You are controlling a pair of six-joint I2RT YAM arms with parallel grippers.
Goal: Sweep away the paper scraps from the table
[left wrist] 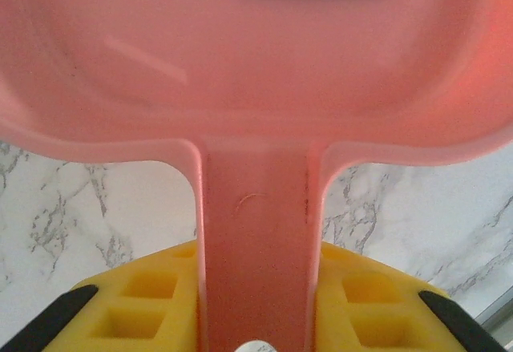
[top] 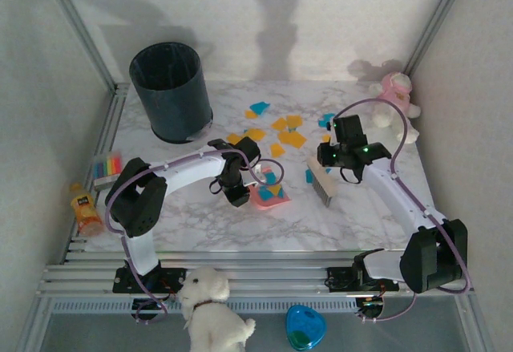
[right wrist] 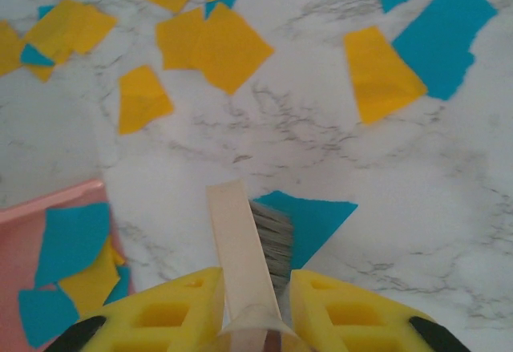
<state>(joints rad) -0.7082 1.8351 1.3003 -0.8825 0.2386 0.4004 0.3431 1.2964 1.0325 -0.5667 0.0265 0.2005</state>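
Because the paper scraps [top: 286, 135] are thin, flat and all but weightless, they look like poor things to pinch: they would likely lie tight against the smooth marbled tabletop [top: 192, 217], slide or flutter at a light push, and curl or tear under a squeeze. They are better moved by bristles than gripped. Most of the orange-yellow and teal bits lie loose across the far middle of the tabletop, between the dark bin [top: 171, 91] and the right arm. The right wrist view shows them spread ahead of the tool [right wrist: 216, 43], with one teal piece lying partly under the bristles. A few already lie in the pink dustpan [top: 271, 198], which rests on the tabletop just left of centre. The left hand [left wrist: 256, 316] is clenched on the dustpan's stiff flat handle, its yellow pads on either side. That seems the right place to hold it, since the rigid plastic lets the lip be pressed flat so scraps cannot slip underneath. The right hand [right wrist: 252, 316] is clamped on the pale handle of the brush [top: 322, 182], whose bristles point down at the marble near the dustpan's open side. Light, low strokes would probably serve best, since a fast flick could scatter such light paper.
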